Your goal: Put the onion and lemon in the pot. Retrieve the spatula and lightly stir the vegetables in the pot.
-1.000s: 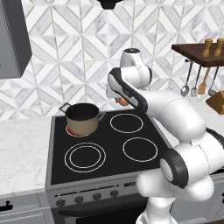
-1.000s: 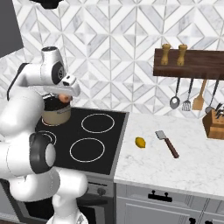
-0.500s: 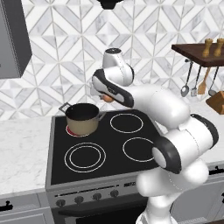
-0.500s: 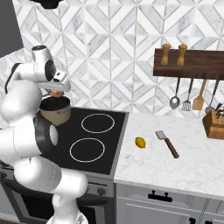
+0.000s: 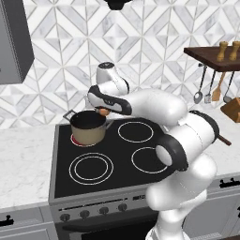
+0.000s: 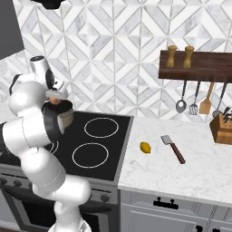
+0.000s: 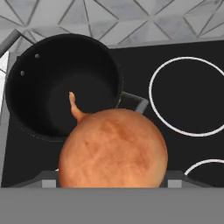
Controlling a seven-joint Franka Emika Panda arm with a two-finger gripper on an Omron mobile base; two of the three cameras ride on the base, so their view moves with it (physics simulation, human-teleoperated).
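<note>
My gripper is shut on the onion, an orange-brown ball, and holds it just above the right rim of the pot. In the hand view the onion is large and close, with the pot's dark, empty inside up and to the left of it. The tan pot stands on the back left burner. On the marble counter right of the stove lies the yellow lemon. The spatula, with a grey blade and a reddish-brown handle, lies just right of the lemon.
The black stove top has three free burners. A wooden shelf with two grinders hangs at the back right, with a ladle and other utensils under it. A knife block stands at the far right.
The arm has swung left across the stove with the onion in its grip, from over the back right burner to the pot's rim. Lemon and spatula have not moved.
</note>
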